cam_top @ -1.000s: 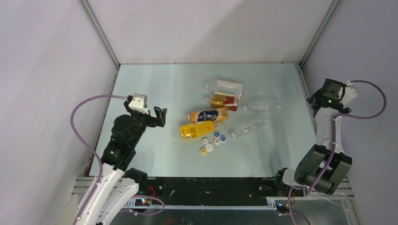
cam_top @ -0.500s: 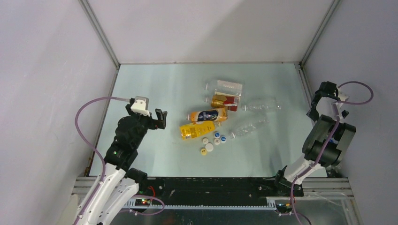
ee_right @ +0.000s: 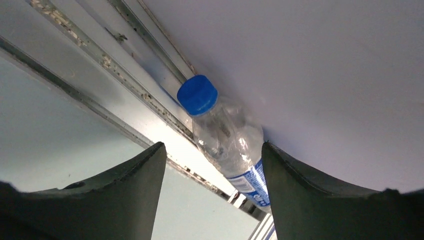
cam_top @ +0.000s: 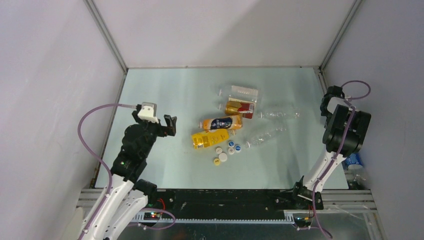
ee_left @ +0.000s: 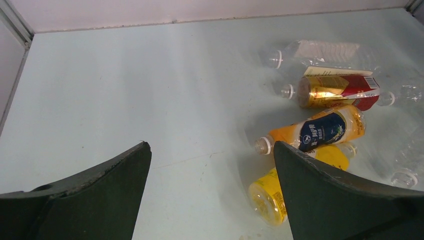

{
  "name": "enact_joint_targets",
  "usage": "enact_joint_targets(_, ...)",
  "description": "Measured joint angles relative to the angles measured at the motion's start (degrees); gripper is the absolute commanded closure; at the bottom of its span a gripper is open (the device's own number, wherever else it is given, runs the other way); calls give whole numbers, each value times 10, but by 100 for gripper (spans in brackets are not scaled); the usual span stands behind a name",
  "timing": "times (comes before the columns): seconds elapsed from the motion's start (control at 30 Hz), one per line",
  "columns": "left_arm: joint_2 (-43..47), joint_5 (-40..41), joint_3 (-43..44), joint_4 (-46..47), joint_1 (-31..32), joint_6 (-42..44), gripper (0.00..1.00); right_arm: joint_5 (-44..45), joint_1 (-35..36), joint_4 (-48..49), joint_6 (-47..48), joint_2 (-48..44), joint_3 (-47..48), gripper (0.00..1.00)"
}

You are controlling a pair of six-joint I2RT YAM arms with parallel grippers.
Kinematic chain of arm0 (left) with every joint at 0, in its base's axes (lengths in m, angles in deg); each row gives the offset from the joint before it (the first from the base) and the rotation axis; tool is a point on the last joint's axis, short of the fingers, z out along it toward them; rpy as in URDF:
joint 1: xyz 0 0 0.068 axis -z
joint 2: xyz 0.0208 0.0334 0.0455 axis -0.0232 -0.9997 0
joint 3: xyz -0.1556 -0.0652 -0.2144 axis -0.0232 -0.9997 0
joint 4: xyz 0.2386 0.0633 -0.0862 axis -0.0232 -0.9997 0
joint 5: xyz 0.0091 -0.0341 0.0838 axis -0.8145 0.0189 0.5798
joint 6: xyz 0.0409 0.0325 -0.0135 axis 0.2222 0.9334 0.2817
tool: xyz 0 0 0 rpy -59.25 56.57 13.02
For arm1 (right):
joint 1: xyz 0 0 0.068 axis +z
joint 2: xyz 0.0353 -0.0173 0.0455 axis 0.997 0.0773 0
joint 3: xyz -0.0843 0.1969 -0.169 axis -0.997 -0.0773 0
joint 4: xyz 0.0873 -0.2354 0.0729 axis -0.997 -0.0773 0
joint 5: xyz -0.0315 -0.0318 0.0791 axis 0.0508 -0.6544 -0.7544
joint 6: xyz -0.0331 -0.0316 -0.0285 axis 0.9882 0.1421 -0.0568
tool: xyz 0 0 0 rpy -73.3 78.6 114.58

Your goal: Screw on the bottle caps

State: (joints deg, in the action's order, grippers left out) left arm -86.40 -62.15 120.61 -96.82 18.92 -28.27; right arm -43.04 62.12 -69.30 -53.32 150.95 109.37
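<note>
Bottles [cam_top: 220, 123] beside loose caps [cam_top: 223, 157]

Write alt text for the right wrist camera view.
A clear bottle with a blue cap on and a blue label lies beyond the table's metal edge rail, against the grey wall. The right gripper frames it from below, its two dark fingers apart and gripping nothing.

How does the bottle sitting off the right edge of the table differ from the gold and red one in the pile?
The blue-label bottle wears a blue cap; the gold-and-red bottle has a bare, open neck. The blue-label bottle is clear and sits beyond the table edge against the right wall; the gold-and-red bottle lies among other bottles mid-table. Both are small plastic bottles.
</note>
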Motion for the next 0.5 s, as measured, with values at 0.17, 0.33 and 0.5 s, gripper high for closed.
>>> enact_joint_targets(0.17,-5,3,0,4,1,0,0,35,13,37,64,40,5,36)
enact_joint_targets(0.33,-9,4,0,6,1,0,0,49,14,73,122,70,11,39)
enact_joint_targets(0.5,-14,4,-1,8,1,0,0,60,15,98,163,98,12,41)
